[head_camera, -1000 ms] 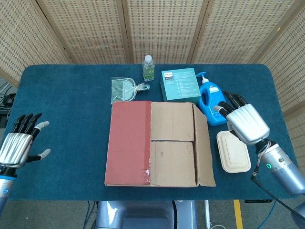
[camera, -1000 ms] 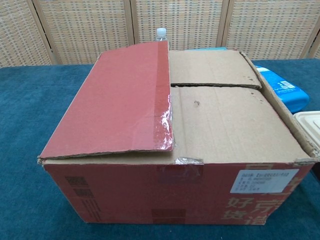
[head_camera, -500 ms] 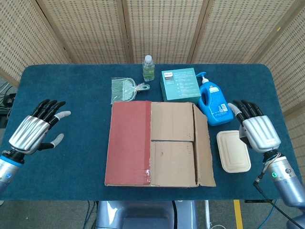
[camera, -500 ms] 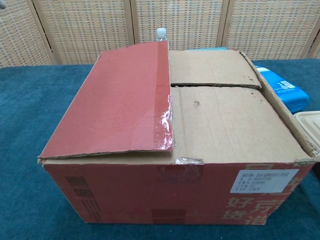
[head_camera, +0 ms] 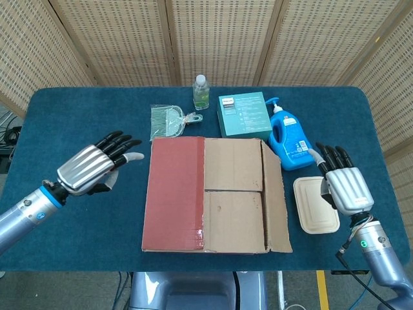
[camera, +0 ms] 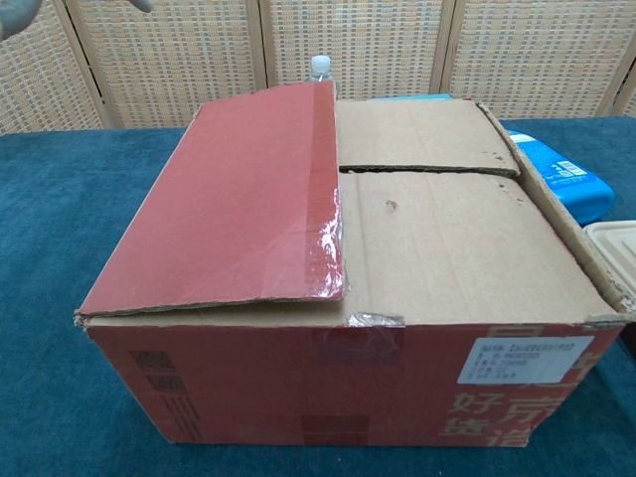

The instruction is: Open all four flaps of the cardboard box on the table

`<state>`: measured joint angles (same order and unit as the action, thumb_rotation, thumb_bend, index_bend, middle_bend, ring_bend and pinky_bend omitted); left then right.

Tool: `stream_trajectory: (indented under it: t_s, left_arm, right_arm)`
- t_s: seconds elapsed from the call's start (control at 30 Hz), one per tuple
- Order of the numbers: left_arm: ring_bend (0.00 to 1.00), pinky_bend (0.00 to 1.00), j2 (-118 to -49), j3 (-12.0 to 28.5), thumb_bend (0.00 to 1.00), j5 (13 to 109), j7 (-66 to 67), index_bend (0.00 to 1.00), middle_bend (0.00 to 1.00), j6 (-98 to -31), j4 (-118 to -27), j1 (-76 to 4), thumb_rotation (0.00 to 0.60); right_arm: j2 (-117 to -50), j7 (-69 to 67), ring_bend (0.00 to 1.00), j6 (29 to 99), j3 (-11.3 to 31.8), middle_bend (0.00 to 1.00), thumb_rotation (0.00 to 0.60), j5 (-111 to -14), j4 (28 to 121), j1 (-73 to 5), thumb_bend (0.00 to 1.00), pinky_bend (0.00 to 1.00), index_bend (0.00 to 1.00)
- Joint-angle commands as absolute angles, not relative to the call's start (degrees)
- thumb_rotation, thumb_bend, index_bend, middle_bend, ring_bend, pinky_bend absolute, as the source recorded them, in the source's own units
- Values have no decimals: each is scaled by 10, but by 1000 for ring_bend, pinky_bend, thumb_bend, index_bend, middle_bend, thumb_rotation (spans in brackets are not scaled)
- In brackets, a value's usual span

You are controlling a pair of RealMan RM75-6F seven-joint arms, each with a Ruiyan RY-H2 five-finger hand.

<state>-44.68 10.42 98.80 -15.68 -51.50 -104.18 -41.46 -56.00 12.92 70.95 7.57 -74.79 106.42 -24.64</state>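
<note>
The cardboard box [head_camera: 213, 194] sits mid-table and fills the chest view [camera: 348, 397]. Its red taped left flap [head_camera: 174, 194] [camera: 238, 199] lies down over the top. Two brown flaps, the far one [head_camera: 233, 165] and the near one [head_camera: 233, 221], lie flat. The narrow right flap [head_camera: 276, 200] is tilted up along the right edge. My left hand [head_camera: 97, 165] hovers open left of the box, fingers pointing at the red flap's far left corner and not touching it. My right hand [head_camera: 342, 181] is open to the right of the box, holding nothing.
Behind the box stand a water bottle [head_camera: 201, 92], a bagged dustpan [head_camera: 169, 119], a teal carton [head_camera: 243, 115] and a blue detergent bottle [head_camera: 289, 137]. A white lidded container [head_camera: 316, 205] lies between the box and my right hand.
My left hand has swung from the table's left edge toward the box's left side. My right hand has drawn back from the detergent bottle to the near right. The box is unchanged.
</note>
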Motion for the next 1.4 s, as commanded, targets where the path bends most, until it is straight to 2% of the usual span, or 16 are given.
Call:
stream_trajectory:
  t_s: [0.03, 0.43, 0.57, 0.7, 1.03, 1.4]
  left_arm:
    - [0, 0, -454, 111, 877, 1011, -198, 169, 58, -473, -1039, -465, 536]
    - [0, 0, -519, 117, 967, 1005, -253, 169, 58, -365, -1020, -596, 539]
    - [0, 0, -541, 116, 994, 996, -257, 178, 60, -347, -1013, -618, 578]
    - [0, 0, -572, 117, 1000, 979, -271, 201, 80, -323, -996, -645, 520]
    - [0, 0, -642, 113, 1000, 944, -295, 218, 112, -277, -944, -697, 515]
    - [0, 0, -674, 89, 1000, 929, -289, 235, 151, -255, -921, -726, 507]
  right_arm:
    - [-571, 130, 0, 713, 75, 15, 600, -748, 1059, -243, 969, 33, 12]
    - [-607, 130, 0, 710, 67, 15, 600, -762, 1040, -237, 968, 25, 13]
    - [-611, 128, 0, 712, 66, 15, 600, -764, 1040, -235, 968, 25, 12]
    - [-613, 129, 0, 713, 65, 15, 600, -767, 1041, -233, 969, 25, 12]
    - [-615, 122, 0, 714, 68, 15, 600, -761, 1040, -227, 969, 25, 12]
    - [-615, 114, 0, 713, 70, 15, 600, -758, 1035, -222, 968, 25, 12]
